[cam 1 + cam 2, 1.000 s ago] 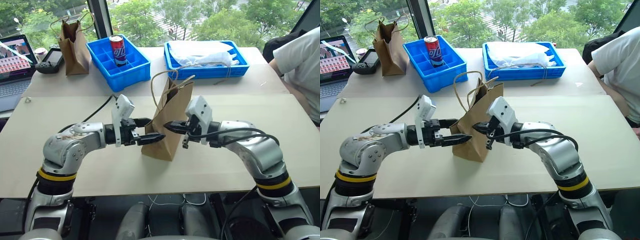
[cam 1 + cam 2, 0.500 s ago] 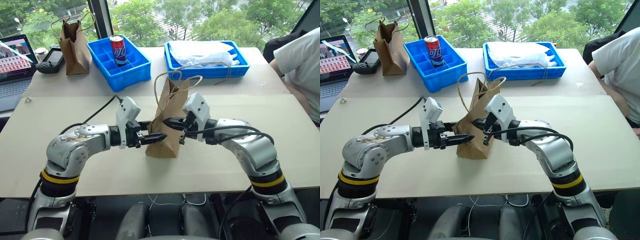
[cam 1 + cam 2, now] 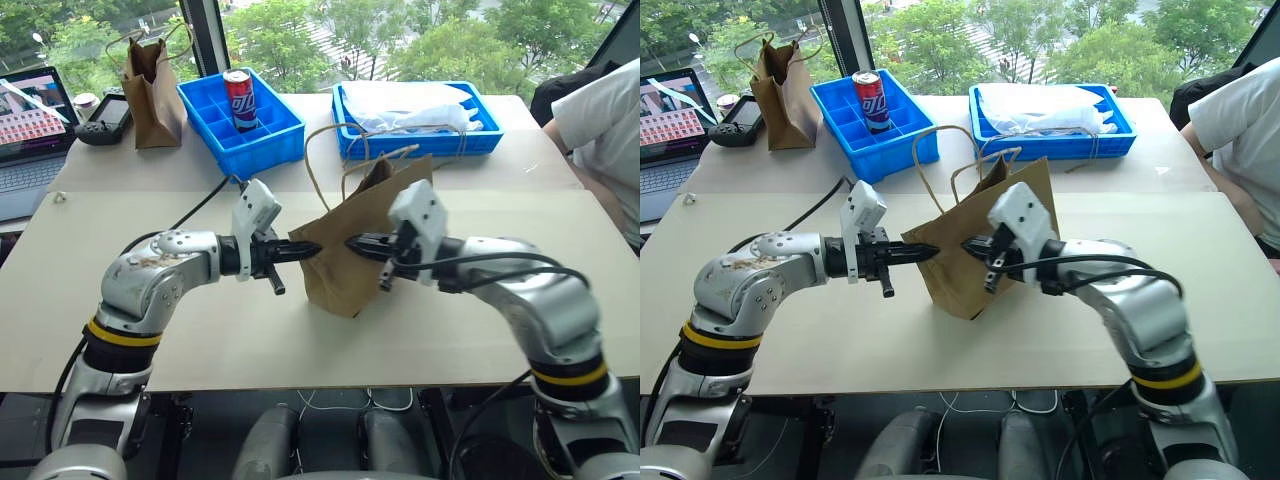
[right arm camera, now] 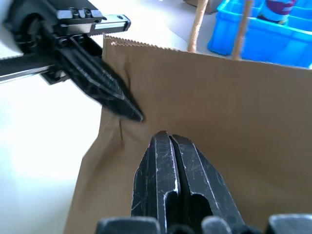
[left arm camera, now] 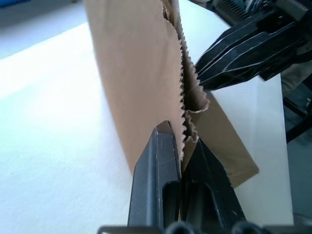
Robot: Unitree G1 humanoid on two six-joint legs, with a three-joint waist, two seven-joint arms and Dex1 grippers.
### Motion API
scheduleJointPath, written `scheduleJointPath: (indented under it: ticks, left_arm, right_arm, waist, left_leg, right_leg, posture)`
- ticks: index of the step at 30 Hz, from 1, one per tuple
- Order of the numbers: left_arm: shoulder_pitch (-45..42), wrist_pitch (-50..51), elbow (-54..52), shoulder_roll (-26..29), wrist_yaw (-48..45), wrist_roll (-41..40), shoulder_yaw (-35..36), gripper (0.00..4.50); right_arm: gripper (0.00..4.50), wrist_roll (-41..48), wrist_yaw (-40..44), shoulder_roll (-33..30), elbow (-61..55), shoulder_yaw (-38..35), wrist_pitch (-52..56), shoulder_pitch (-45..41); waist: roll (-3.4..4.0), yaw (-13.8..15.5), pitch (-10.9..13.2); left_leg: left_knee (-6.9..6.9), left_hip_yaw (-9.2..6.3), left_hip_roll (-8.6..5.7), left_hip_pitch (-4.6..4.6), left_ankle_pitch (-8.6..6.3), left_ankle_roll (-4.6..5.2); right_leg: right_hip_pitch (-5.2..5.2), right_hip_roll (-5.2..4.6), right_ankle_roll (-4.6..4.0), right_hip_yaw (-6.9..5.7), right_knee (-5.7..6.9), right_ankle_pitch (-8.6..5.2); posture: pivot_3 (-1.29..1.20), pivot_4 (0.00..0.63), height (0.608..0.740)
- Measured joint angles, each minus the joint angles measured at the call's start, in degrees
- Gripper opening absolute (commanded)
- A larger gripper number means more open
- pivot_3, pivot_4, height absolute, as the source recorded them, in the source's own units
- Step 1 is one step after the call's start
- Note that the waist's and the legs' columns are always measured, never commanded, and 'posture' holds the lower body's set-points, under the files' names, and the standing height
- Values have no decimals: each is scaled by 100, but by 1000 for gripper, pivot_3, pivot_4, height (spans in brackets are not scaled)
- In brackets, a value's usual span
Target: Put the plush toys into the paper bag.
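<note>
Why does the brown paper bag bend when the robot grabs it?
The brown paper bag with cord handles probably bends easily: its thin wall creases where the left gripper pinches it. It already leans, so it seems light and apt to tip.

head pair: above, facing down-forward | wrists: close, apparently share paper bag [image 5: 141,73]

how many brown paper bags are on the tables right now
2. The wide paper bag stands mid-table, pinched by the left gripper. A narrower bag stands at the far left, beside the blue bin. No others show.
</note>
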Motion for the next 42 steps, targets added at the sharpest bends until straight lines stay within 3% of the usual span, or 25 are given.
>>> scheduleJointPath:
  ticks: [5,10,18,30,32,33,38,42]
  left_arm:
    - [-822,-1635,1610,118,-1371,886,-530,46]
    - [-1678,-3369,3334,-201,-2708,1589,-918,46]
    - [-2887,-5199,5469,-635,-4013,2050,-1141,46]
    - [-3339,-6272,6535,-489,-4071,1834,-1957,46]
    - [-3324,-6067,6509,-462,-4073,1678,-1983,592]
    - [-3313,-5976,6502,-445,-4074,1646,-1981,646]
    - [-3284,-5574,6364,-189,-4088,1406,-1858,2375]
    - [-3163,-4995,5839,409,-4096,998,-1613,3657]
  right_arm:
    - [0,844,457,-1192,-653,-1403,920,1067]
    - [0,1185,531,-1566,-898,-2389,1190,1812]
    - [0,1363,234,-1554,-1143,-2668,1206,2422]
    - [0,1383,45,-1571,-1009,-2639,1020,2565]
    - [0,1381,39,-1612,-982,-2631,994,2535]
    - [0,1381,40,-1638,-964,-2625,988,2535]
    - [0,1365,103,-1725,-820,-2599,843,2571]
    - [0,1219,327,-1902,-557,-2589,614,2803]
  waist:
    - [0,14,0]
    - [-2,-21,1]
    - [-4,-34,2]
    - [-7,-39,4]
    - [-7,-40,4]
    - [-7,-41,4]
    - [-7,-48,4]
    - [-7,-79,4]
  left_leg:
    - [0,3,4,-2,-2,5]
    - [4,7,6,-6,-5,12]
    - [19,8,4,-22,-13,25]
    - [29,7,3,-25,-13,28]
    - [30,7,3,-25,-13,29]
    - [30,7,3,-25,-14,30]
    - [30,7,4,-25,-14,30]
    - [29,7,6,-23,-14,30]
  right_leg:
    - [6,-1,-1,-1,-7,-1]
    - [5,-4,1,1,-9,0]
    - [2,-6,11,-2,-9,0]
    - [2,-6,17,-2,-4,0]
    - [2,-5,19,-2,-2,-1]
    - [2,-5,19,-2,-2,-1]
    - [1,-3,20,-2,0,-1]
    - [0,-1,20,0,3,-1]
  posture:
    - [0,150,740]
    - [0,150,740]
    - [0,150,740]
    - [0,150,740]
    - [0,150,740]
    - [0,150,740]
    - [0,150,740]
    - [0,150,740]
